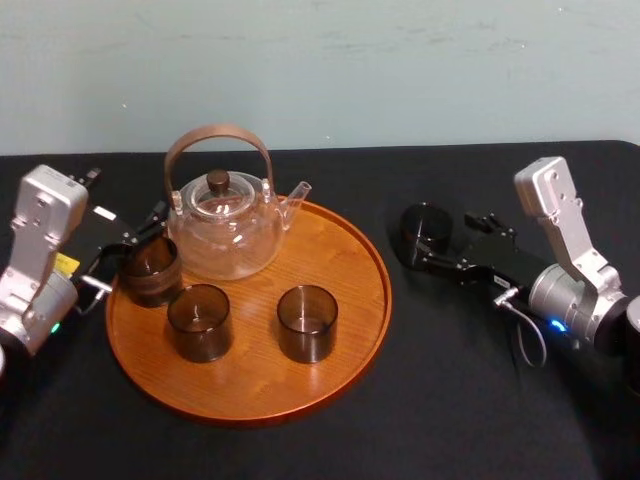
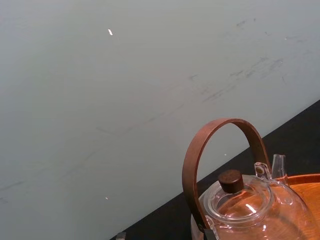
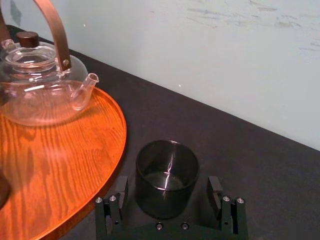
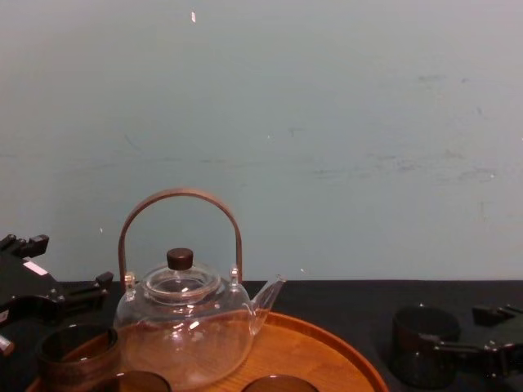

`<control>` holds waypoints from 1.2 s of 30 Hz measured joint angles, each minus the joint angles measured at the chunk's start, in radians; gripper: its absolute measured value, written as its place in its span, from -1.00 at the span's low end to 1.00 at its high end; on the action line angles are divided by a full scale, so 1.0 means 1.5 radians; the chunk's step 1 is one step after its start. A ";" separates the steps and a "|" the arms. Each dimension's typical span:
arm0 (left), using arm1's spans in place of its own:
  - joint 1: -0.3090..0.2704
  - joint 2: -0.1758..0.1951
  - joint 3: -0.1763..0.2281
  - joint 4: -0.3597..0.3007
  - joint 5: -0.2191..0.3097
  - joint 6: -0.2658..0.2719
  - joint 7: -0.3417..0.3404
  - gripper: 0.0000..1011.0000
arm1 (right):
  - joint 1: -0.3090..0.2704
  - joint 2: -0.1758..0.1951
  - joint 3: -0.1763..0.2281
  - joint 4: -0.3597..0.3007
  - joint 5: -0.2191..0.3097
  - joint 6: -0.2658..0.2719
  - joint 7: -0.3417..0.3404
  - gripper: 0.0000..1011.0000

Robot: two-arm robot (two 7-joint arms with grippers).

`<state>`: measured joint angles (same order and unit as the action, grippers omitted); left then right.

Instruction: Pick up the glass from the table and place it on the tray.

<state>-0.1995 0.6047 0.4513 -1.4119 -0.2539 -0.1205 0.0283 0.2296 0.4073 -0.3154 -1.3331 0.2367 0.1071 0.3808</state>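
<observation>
The short, dark, smoky glass (image 1: 425, 230) stands on the black tablecloth (image 1: 450, 400) just right of the tray (image 1: 350, 250), between the right gripper's (image 3: 166, 197) spread fingers (image 3: 116, 200), which don't touch it. The round wooden tray carries three matching glasses and one clear teapot (image 1: 225, 225) with a curved wooden handle. The left gripper (image 1: 138, 242) sits at the leftmost glass (image 1: 150, 270); I can't tell its grip.

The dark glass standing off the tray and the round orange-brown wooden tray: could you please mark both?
Dark glass (image 3: 167, 200): right wrist view, front wall.
Round orange-brown wooden tray (image 1: 350, 260): head view, bare right floor.
</observation>
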 joint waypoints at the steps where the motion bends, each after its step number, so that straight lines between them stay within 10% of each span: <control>1: 0.000 0.000 0.000 0.000 0.000 0.000 0.000 0.98 | 0.006 -0.003 -0.001 0.008 -0.002 -0.001 0.001 0.98; 36: 0.000 0.000 0.000 0.000 0.000 0.000 0.000 0.98 | 0.087 -0.045 -0.024 0.105 -0.022 -0.013 0.025 0.98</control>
<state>-0.1995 0.6046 0.4513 -1.4121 -0.2539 -0.1204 0.0283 0.3596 0.3403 -0.3514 -1.1752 0.2035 0.0870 0.4183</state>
